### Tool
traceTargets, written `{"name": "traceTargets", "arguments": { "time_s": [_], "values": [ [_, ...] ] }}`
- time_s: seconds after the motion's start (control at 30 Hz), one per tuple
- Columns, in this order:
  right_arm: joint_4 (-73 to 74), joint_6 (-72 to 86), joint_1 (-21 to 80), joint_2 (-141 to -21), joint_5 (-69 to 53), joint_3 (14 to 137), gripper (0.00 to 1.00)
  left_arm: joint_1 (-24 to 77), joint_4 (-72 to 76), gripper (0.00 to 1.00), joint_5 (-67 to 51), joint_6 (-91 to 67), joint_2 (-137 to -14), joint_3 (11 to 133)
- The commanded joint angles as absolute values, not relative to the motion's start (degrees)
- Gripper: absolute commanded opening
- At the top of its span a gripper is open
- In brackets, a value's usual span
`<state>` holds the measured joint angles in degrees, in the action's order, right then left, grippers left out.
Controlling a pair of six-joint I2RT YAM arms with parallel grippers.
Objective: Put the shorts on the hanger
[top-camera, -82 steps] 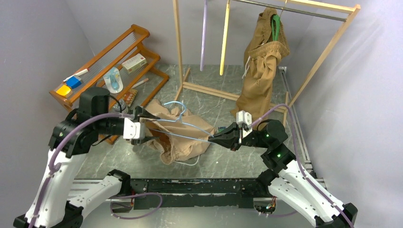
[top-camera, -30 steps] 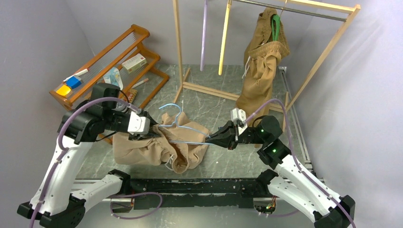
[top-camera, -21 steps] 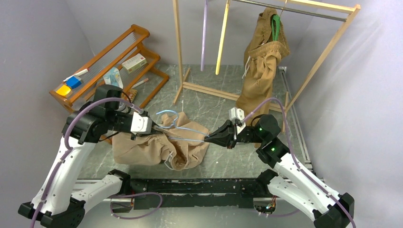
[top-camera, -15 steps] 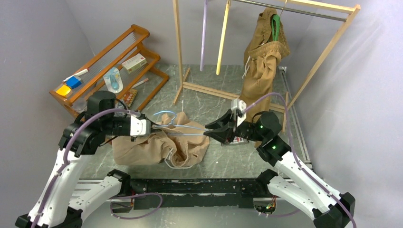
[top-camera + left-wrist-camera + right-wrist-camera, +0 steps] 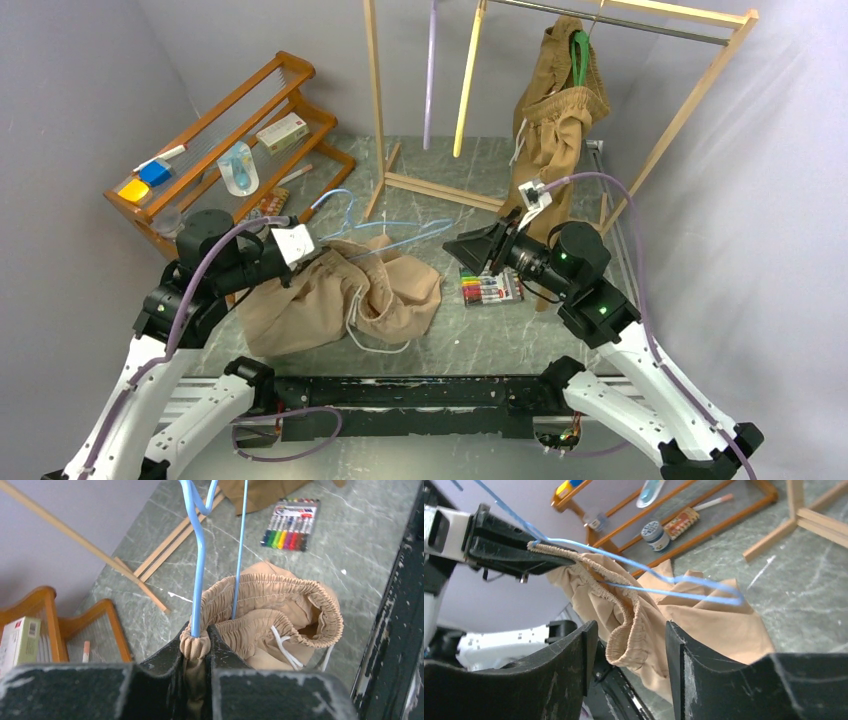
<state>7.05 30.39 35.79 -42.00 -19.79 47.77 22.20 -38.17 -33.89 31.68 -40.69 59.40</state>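
Observed the shorts (image 5: 370, 295) heaped on the table (image 5: 500, 340), waistband and hanger (image 5: 198, 590) pinched together in the closed left gripper (image 5: 198, 640), hanger's long axis running rightward, free end nearest the right gripper (image 5: 468, 250), jaws wide, holding nothing.

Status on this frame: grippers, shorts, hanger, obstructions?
Left gripper shut, pinching shorts waistband and hanger together. Right gripper open, empty. Shorts mostly heaped on table. Marker pack nearby, clear.

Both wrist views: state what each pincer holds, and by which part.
Left pincer grips the shorts by the gathered waistband, the hanger wire pinched in with it. Right pincer is open, holding nothing.
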Motion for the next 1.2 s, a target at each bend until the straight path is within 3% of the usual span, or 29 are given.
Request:
{"name": "traceTargets", "arguments": {
  "time_s": [0.0,0.1,0.33,0.53,0.77,1.17],
  "values": [
    [14.5,38.1,35.7,-40.7,-9.5,50.2,0.54,21.9,-25.7,0.07,-26.6,19.2,-37.8,56.5],
    [17.8,39.8,35.7,-42.5,-6.4,51.6,0.51,21.8,-23.3,0.07,-23.6,13.8,-37.4,55.9],
    [14.7,48.2,36.5,-48.3,-11.4,48.6,0.5,21.9,-20.2,0.07,-18.2,2.8,-35.0,53.4],
    [12.4,49.1,48.1,-53.4,-2.0,49.0,0.52,21.8,-18.6,0.07,-14.8,0.4,-31.5,48.9],
    [10.9,51.2,56.1,-61.7,4.6,51.7,0.53,21.8,-18.7,0.07,-15.9,-2.7,-30.8,48.2],
    [8.1,55.4,58.0,-69.7,7.5,53.5,0.54,21.9,-17.1,0.07,-17.9,-3.8,-28.7,47.1]
  ]
}}
